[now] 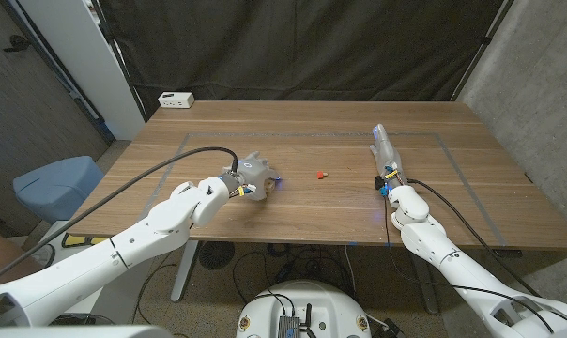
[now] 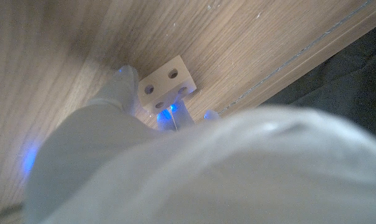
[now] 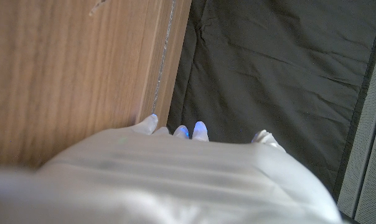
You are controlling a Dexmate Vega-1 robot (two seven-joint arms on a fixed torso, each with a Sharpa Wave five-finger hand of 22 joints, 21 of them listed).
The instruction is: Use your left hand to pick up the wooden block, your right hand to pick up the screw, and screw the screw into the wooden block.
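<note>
The wooden block, pale with round holes in its faces, lies on the table under my left hand, left of the table's middle. In the left wrist view the fingers sit beside the block, and the hand is open and doesn't grip it. The small red screw lies on the bare wood between the hands, about a hand's width right of my left hand. My right hand stands further right, fingers stretched out toward the far edge, holding nothing.
A white box sits at the table's far left corner. Thin tape lines mark a rectangle on the wood. A blue seat stands off the table's left side. A dark curtain hangs behind the table.
</note>
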